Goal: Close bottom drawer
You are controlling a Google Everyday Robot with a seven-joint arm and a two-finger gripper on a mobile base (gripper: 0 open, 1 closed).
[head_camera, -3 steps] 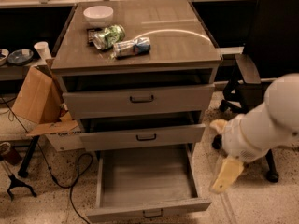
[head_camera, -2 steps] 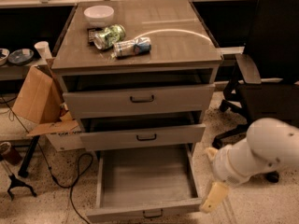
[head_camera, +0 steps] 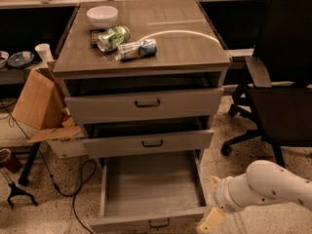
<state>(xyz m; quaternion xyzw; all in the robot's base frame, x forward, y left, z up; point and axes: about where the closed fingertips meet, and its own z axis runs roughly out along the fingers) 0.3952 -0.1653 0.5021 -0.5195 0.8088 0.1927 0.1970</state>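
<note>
the bottom drawer (head_camera: 151, 186) stands pulled far out of the desk (head_camera: 170, 52), its wide flat tray open to view and bare. its narrow front panel sits at the lower edge of the view, with a small dark handle (head_camera: 159, 223) at the middle.

the hand (head_camera: 210, 222) is low at the right, just beside the right front corner of the bottom drawer. i cannot tell whether it touches the panel, but the hand is open; only a cream-coloured tip shows. it holds nothing that can be seen. the white arm (head_camera: 273, 184) reaches in from the right edge, over the speckled floor.

above, the middle drawer (head_camera: 148, 143) and the top drawer (head_camera: 146, 103) each stick out a little, with dark gaps over them.

on the desk a white bowl (head_camera: 102, 16) stands near the back left. a green can (head_camera: 113, 38) lies on its side in front of it, and a silver can (head_camera: 137, 49) lies just beside that one, to its right.

a black chair (head_camera: 282, 82) stands to the right of the desk. on the left a cardboard box (head_camera: 39, 101) leans against it, a paper cup (head_camera: 43, 52) stands behind the box, and a black cable (head_camera: 73, 179) trails over the floor.
</note>
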